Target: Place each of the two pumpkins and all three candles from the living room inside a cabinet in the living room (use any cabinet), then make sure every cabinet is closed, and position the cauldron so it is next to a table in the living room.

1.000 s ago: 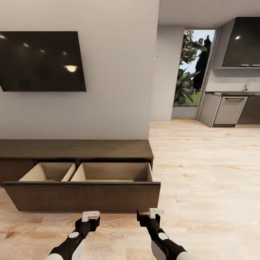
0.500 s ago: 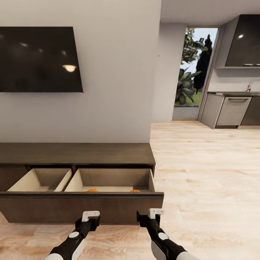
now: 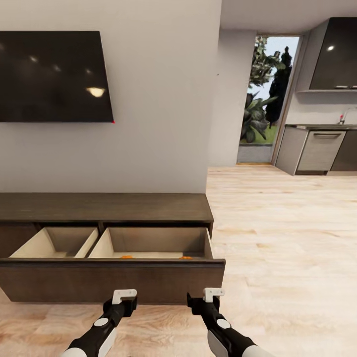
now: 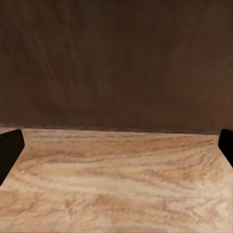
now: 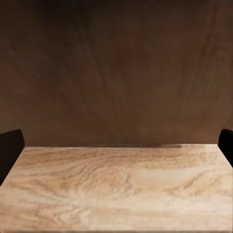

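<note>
Orange pumpkins (image 3: 127, 257) peek from cabinet (image 3: 104, 207) drawer.

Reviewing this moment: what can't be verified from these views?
- Pumpkins: head view, orange slivers; open drawer front hides the rest.
- Candles: the drawer front hides the drawer floor.
- Left end effector and right end effector: head view, fingers too small; wrist views cut fingertips at edges.

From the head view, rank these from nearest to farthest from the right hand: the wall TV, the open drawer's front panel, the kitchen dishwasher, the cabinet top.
1. Drawer front panel, directly ahead of the right hand.
2. Cabinet top, behind the open drawer.
3. Wall TV, up on the wall, to the left.
4. Kitchen dishwasher, far right, across the floor.
</note>
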Controlling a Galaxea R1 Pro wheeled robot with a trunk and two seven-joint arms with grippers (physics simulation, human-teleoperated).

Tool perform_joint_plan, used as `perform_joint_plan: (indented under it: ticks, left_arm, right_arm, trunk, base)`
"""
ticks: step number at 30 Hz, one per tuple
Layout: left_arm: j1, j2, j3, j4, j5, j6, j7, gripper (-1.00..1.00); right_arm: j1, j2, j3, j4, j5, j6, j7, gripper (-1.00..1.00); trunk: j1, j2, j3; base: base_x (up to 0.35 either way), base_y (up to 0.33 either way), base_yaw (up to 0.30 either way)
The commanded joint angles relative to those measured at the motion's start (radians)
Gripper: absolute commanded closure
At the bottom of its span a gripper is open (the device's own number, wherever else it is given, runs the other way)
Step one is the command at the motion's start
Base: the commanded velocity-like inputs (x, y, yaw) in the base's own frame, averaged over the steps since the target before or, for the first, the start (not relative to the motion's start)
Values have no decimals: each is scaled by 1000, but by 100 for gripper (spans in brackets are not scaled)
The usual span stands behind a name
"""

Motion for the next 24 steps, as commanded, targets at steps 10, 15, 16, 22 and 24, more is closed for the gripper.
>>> perform_joint_plan:
  ticks: [10,15,16,22,24]
  left_arm:
    - [0,0,1,0,1,1,-1,-100]
    - [0,0,0,0,1,-1,-4,-100]
    - [0,0,0,0,1,-1,-4,-100]
    - [0,0,1,0,1,0,-3,-100]
    - [0,1,5,-1,1,0,-2,-100]
  right_arm:
    - [0,0,0,-1,0,2,0,-100]
    - [0,0,0,-1,0,2,0,-100]
    - [0,0,0,-2,0,1,0,-100]
    - [0,0,0,-4,0,-6,1,-100]
    - [0,0,0,-5,0,-11,2,-100]
  trunk:
    - [5,-3,-39]
    - [7,-4,-58]
    - [7,-4,-62]
    - [8,-4,-66]
    - [8,-4,-66]
  base:
    - [0,0,0]
    - [0,0,0]
    - [0,0,0]
    - [0,0,0]
    - [0,0,0]
